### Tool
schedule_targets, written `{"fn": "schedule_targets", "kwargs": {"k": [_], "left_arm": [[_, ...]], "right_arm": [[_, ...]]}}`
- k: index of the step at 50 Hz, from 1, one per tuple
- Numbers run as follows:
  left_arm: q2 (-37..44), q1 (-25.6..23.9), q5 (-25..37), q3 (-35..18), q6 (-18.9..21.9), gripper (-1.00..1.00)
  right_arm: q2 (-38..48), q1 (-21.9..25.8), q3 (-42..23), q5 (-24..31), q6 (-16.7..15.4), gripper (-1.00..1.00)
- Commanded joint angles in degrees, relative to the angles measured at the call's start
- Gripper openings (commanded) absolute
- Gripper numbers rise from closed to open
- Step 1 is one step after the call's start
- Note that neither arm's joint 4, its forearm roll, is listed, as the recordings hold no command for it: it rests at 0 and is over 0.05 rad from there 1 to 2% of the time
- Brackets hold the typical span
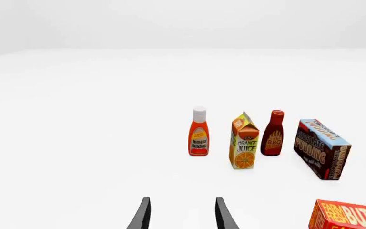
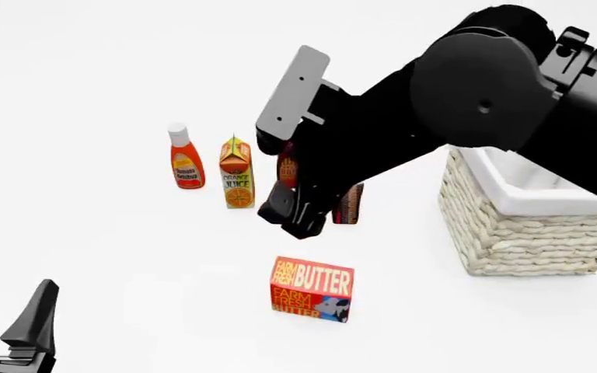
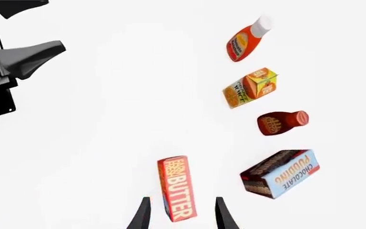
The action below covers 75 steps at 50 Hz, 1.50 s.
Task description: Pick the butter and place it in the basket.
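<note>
The butter (image 2: 312, 289), a red-orange box lettered "FARM FRESH BUTTER", stands on the white table near the front centre. My right gripper (image 2: 290, 219) hangs just above and behind it, open. In the right wrist view the butter (image 3: 177, 188) lies in line with the gap of the open right gripper (image 3: 181, 215), untouched by either fingertip. The wicker basket (image 2: 527, 233) with its white lining stands to the right, partly covered by the right arm. My left gripper (image 2: 8, 320) rests low at the front left, open and holding nothing. From the left wrist, the left gripper (image 1: 183, 217) is empty and the butter (image 1: 348, 215) sits off to one side.
Behind the butter stand a ketchup bottle (image 2: 184, 159), an orange juice carton (image 2: 237, 175), a BBQ sauce bottle (image 2: 287, 167) and a chocolate pudding box (image 2: 348, 203). The right arm partly hides the last two. The left gripper (image 3: 24, 52) shows in the right wrist view.
</note>
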Motion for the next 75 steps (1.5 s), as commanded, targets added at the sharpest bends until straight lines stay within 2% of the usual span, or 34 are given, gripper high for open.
{"fn": "schedule_targets", "kwargs": {"k": [1,9,27,33,40,50,59,66,75], "left_arm": [[0.0,0.0,0.0,0.0,0.0,1.00],[0.0,0.0,0.0,0.0,0.0,1.00],[0.0,0.0,0.0,0.0,0.0,1.00],[0.0,0.0,0.0,0.0,0.0,1.00],[0.0,0.0,0.0,0.0,0.0,1.00],[0.0,0.0,0.0,0.0,0.0,1.00],[0.0,0.0,0.0,0.0,0.0,1.00],[0.0,0.0,0.0,0.0,0.0,1.00],[0.0,0.0,0.0,0.0,0.0,1.00]], "right_arm": [[2.8,-0.2,-1.2,2.1,0.1,1.00],[4.3,-0.2,-2.6,3.3,0.1,1.00],[9.1,-3.2,-6.4,5.1,-3.2,1.00],[9.7,-2.8,-6.3,5.4,-3.3,1.00],[11.0,-2.9,-6.3,5.3,-4.5,1.00],[14.1,-4.1,-10.0,7.0,-7.1,1.00],[15.0,-3.8,-10.6,7.7,-8.2,1.00],[14.6,-2.7,-9.3,8.6,-8.0,1.00],[16.0,-3.6,-10.2,9.5,-9.2,1.00]]}}
